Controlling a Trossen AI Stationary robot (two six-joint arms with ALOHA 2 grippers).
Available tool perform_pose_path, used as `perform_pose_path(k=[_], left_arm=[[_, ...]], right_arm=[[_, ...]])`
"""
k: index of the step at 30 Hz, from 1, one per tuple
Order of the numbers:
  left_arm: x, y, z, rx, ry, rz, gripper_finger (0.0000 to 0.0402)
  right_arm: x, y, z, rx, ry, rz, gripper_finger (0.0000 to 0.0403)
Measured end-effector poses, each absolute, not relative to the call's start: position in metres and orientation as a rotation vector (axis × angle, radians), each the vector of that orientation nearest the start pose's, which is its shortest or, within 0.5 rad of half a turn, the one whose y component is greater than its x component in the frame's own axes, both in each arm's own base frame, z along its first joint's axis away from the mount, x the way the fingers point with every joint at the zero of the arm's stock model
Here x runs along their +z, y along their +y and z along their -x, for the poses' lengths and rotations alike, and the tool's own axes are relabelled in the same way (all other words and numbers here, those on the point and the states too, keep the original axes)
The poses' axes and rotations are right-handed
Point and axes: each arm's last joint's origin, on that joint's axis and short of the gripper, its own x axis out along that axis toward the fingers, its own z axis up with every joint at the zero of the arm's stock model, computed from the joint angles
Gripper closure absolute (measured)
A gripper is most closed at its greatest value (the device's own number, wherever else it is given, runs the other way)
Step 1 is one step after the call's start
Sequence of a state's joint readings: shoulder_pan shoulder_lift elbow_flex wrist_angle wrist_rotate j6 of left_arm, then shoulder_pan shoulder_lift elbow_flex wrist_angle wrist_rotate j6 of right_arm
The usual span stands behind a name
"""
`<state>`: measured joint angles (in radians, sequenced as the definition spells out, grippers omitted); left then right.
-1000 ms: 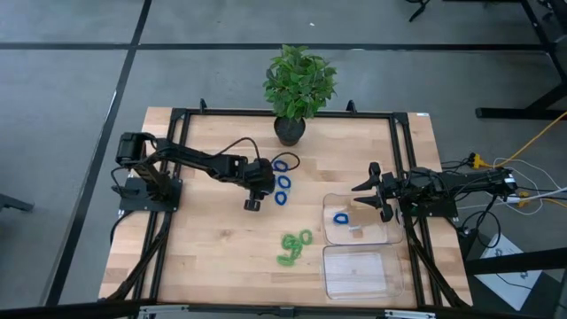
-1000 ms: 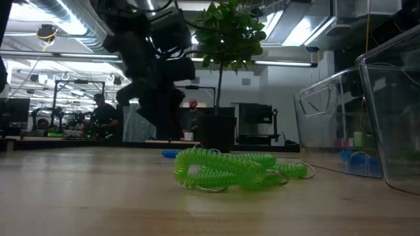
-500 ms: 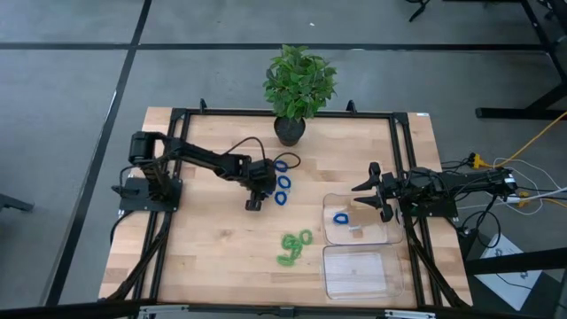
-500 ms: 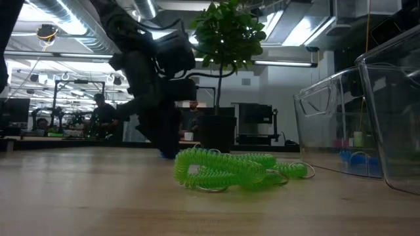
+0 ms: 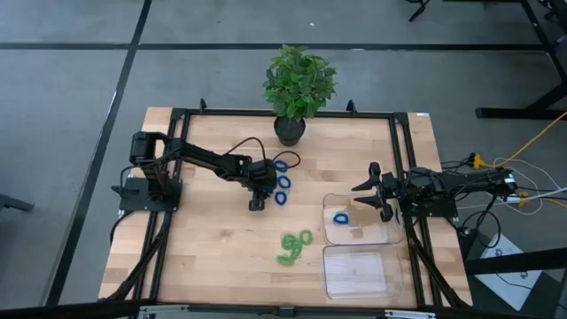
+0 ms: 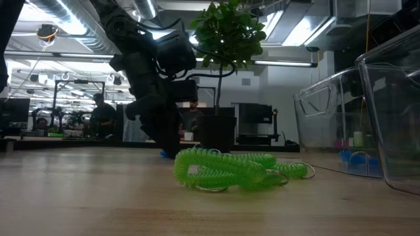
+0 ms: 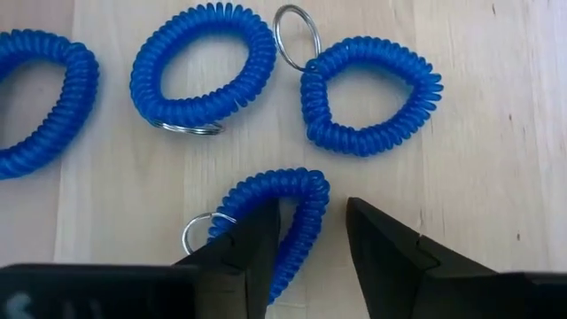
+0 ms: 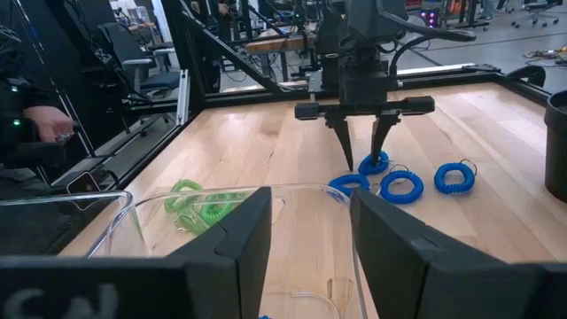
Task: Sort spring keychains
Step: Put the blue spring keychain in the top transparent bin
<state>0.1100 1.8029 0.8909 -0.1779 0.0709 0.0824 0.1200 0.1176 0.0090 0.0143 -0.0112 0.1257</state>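
Straddling one blue spring keychain (image 7: 285,215) with parted fingers, the left end effector (image 7: 312,232) shows no readable markings.

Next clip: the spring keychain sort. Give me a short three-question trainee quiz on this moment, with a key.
1. True or false: the left gripper has its fingers open astride one side of a blue keychain lying on the table.
2. Where does a blue keychain already lie? A) in the clear tray nearer the plant B) in the tray at the table's edge C) in the plant pot
3. Fill in: the cluster of keychains lying beside the trays is ____ in colour.

Key: 1 true; 2 A; 3 green.
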Motion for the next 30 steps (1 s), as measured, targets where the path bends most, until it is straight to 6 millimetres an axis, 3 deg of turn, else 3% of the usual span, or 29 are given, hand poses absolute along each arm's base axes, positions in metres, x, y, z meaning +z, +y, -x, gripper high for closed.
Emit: perform_pose_path(k=[11, 19, 30], left_arm=[[0.117, 0.033, -0.321, 0.074, 1.086, 0.105, 0.0384], [0.12, 0.033, -0.322, 0.115, 1.063, 0.167, 0.0374], [0.145, 0.033, -0.321, 0.13, 0.96, 0.178, 0.0376]], right_arm=[[0.158, 0.013, -0.103, 0.125, 0.102, -0.12, 0.0249], [0.158, 0.013, -0.103, 0.125, 0.102, -0.12, 0.0249], [0.158, 0.013, -0.103, 0.125, 0.103, -0.12, 0.0249]])
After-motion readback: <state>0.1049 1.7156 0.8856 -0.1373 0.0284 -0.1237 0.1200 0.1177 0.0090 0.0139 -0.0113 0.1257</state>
